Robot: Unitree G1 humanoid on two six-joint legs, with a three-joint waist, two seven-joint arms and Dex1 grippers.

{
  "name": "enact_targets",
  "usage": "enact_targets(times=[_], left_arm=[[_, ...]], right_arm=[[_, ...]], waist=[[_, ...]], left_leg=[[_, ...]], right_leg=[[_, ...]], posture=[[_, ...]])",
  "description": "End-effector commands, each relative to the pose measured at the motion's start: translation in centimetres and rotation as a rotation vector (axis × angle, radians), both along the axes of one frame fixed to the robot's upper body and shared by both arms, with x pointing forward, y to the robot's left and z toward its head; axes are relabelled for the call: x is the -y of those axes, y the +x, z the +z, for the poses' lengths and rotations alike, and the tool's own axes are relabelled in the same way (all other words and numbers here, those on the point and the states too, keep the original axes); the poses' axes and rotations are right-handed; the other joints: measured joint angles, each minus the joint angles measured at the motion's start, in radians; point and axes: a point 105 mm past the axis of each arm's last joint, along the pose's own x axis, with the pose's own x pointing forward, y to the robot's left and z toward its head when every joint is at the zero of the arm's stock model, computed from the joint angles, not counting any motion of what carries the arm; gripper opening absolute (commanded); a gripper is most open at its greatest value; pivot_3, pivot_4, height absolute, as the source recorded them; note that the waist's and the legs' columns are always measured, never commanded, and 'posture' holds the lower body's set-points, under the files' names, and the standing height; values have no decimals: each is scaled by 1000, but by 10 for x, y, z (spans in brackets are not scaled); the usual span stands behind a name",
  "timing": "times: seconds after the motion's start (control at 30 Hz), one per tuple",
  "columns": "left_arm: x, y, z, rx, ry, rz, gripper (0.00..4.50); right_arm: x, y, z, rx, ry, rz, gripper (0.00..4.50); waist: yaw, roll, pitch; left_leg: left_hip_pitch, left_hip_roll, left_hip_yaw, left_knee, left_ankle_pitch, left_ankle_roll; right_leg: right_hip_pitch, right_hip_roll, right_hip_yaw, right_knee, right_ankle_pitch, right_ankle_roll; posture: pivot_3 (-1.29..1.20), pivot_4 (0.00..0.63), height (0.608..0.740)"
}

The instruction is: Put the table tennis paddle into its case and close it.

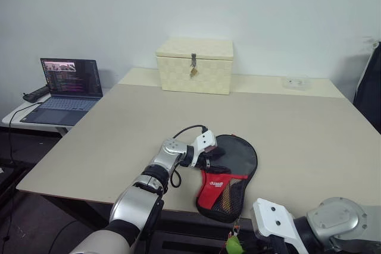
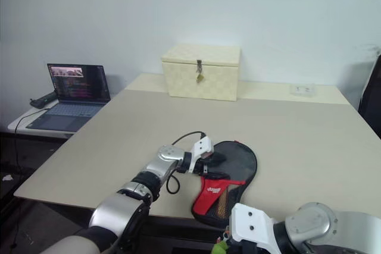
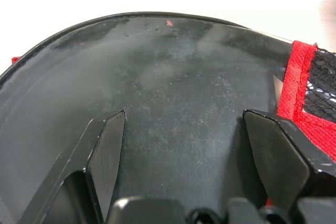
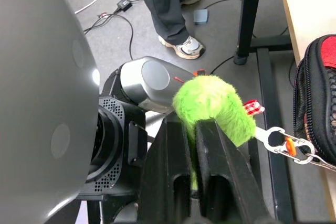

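While my right gripper [image 4: 197, 129] is pinching the fuzzy green pull tag [image 4: 212, 106] below the table's near edge, the black, grey-and-red fabric paddle case [image 1: 229, 176] is stretching lengthwise away from it, my left gripper [image 3: 184, 129] resting wide open and empty on the round black outer cover.

2 head eyes, 2 close wrist views

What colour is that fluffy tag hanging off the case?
Bright green pull tag, clearest in the right wrist view.
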Motion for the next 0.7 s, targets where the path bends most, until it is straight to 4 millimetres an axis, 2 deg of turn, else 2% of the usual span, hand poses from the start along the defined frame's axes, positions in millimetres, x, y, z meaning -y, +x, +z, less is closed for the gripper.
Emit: enact_targets(times=[0.03,0.1,0.17,0.33,0.43,0.53,0.7], left_arm=[[1,-10,-24,-47,75,-20,3909],[0,-10,-23,-47,65,-16,3909],[-2,-10,-22,-50,48,-18,3909],[-9,-12,-12,-54,-33,-25,3909],[-20,-12,3,-15,-92,-22,3909],[-31,-11,18,19,-146,11,3909],[-65,-19,41,61,-212,118,3909]], right_arm=[[-3,-10,9,21,14,44,1416],[1,-2,12,37,7,15,2127],[8,15,15,61,9,-43,2127],[35,83,21,231,39,-248,2127],[47,108,23,297,97,-299,2127],[53,124,21,331,141,-305,2127],[68,160,23,385,180,-357,2127]], waist=[[0,0,0],[0,0,0],[-1,0,0],[-5,0,0],[-11,0,0],[-27,0,1],[-50,2,7]], left_leg=[[0,0,0,0,0,0],[0,0,0,0,0,0],[0,0,0,0,0,0],[1,1,1,0,0,0],[0,1,1,-1,0,0],[-2,2,1,-3,0,0],[-1,3,1,-3,0,0]], right_leg=[[0,0,0,0,0,0],[0,0,0,0,0,0],[0,0,0,0,0,0],[-1,0,2,0,0,0],[-3,1,2,0,0,0],[-5,2,3,1,2,-6],[-6,2,4,3,2,-8]], posture=[[0,150,740],[0,150,740],[0,150,740],[0,150,740],[0,150,740],[0,150,740],[0,150,740]])
